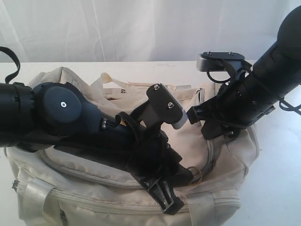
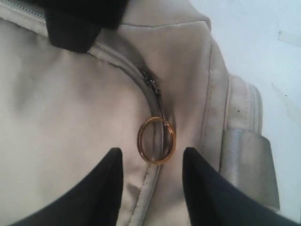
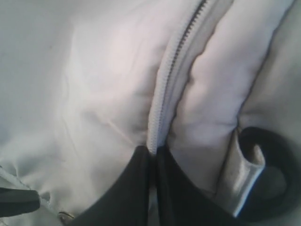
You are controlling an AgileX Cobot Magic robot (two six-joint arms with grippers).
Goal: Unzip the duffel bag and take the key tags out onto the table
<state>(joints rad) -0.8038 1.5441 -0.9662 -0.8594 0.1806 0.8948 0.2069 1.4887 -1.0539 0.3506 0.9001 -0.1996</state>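
White desk is bearing the duffel bag, zipper closed, key tags unseen. Left claw is hovering released astride the brass pull ring; right claw is clenching a zipper seam.

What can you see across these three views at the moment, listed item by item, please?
large cream fabric duffel bag: one, cream, lying on the table
grey zipper: one traced, grey, along the bag
round brass metal ring: one, brass, at the zipper pull
black D-ring: one, black, in a strap loop
flat white table: one, white, under the bag
white curtain: one, behind
key tags: none visible
left gripper: black, open, straddling the ring
right gripper: black, shut on the zipper
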